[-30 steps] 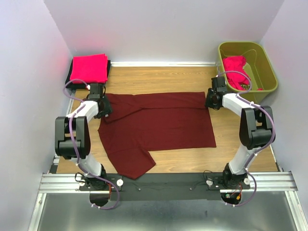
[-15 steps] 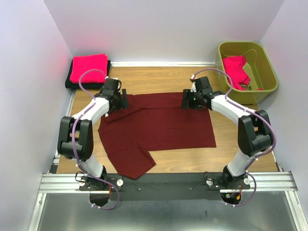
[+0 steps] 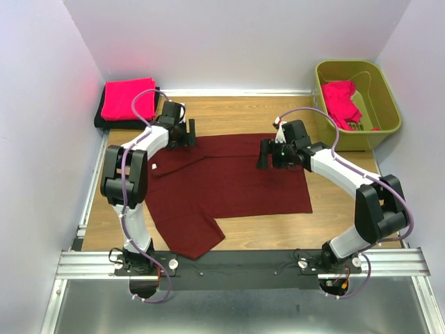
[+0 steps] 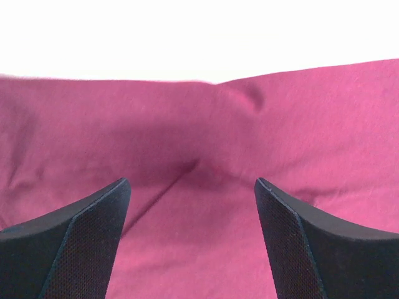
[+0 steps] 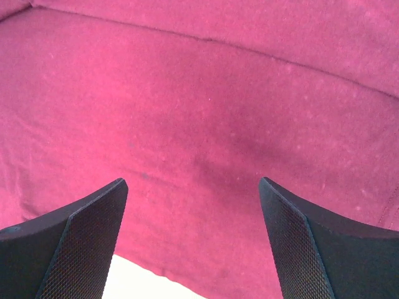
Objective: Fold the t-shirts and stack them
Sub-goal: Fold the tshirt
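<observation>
The maroon t-shirt point(image 3: 229, 184) lies spread across the middle of the wooden table point(image 3: 334, 216), a sleeve trailing toward the near left. The left gripper point(image 3: 189, 133) sits at its far-left edge and the right gripper point(image 3: 263, 154) over its far-right part, both spread wide and holding nothing. We judge the risk to be a shallow pinch — catching only one layer would drag the fold askew. The wrist views show only bare cloth between the jaws; the overhead alone shows the pinkish-red stack point(image 3: 127, 99) in the far-left corner and the olive bin point(image 3: 386, 104) with another red shirt point(image 3: 341, 101).
</observation>
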### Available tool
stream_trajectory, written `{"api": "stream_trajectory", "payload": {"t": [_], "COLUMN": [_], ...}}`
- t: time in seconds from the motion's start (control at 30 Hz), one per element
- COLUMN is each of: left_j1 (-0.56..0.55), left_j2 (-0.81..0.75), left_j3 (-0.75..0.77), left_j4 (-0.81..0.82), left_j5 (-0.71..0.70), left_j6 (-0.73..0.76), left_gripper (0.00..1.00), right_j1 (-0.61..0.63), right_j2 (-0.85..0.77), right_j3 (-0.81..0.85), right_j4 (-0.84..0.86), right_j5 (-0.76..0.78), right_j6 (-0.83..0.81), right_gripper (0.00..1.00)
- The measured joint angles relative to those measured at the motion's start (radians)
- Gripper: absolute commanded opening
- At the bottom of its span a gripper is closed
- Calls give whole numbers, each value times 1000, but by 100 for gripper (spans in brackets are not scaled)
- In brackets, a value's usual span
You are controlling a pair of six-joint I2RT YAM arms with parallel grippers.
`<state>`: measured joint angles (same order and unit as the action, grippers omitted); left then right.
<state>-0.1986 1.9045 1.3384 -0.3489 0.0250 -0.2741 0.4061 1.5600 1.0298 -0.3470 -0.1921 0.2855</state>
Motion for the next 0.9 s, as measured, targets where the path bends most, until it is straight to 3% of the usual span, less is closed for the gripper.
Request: {"api": "stream_trajectory", "payload": {"t": [0.37,0.9], "left_j1": [0,-2], "left_j2": [91,40], "left_j3": [49,-19], "left_j4": [3,4], "left_j5": [111,239], "left_j6": [22,27], "left_gripper": [86,85], "right_j1": [0,0], "right_j2": [-34,-32], "right_j3": [-32,-32], "right_j4": [0,0], "right_j5": [16,41], "right_j6": [-9,-26], "right_gripper": [92,92]}}
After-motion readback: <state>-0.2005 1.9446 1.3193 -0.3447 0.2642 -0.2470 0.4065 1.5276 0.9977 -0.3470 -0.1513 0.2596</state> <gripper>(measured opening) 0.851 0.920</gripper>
